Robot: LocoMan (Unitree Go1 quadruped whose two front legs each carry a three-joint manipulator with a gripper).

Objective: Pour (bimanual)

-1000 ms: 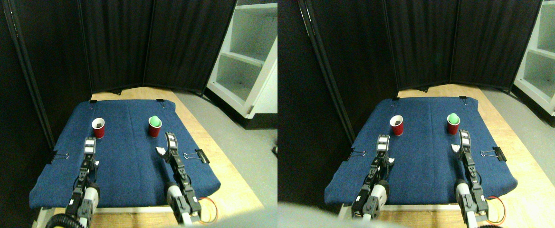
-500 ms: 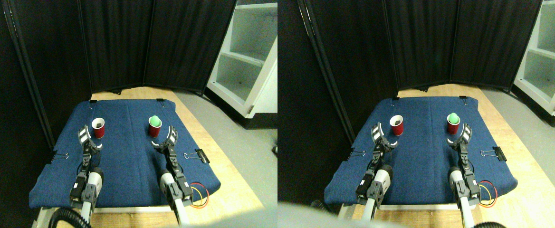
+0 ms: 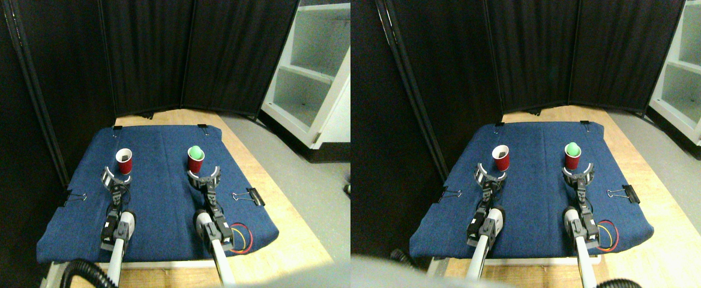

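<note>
Both arms advanced: left gripper (image 3: 116, 177), right gripper (image 3: 203, 176) jaws apart, just short of cups (image 3: 124, 161); cloth edges far.

A dark blue felt-like cloth (image 3: 164, 198) lay spread over a pale wooden tabletop (image 3: 293, 234), whose bare surface showed along the right side and at the far edge. Small black binder clips held the cloth at its borders: one on the right edge (image 3: 254, 196), one on the left edge (image 3: 67, 196), and two at the far edge (image 3: 202, 128). Behind the table stood a black folding fabric screen (image 3: 194, 54) in several panels. To the right, on a grey floor (image 3: 320, 180), stood a white open shelving unit (image 3: 311, 72).
</note>
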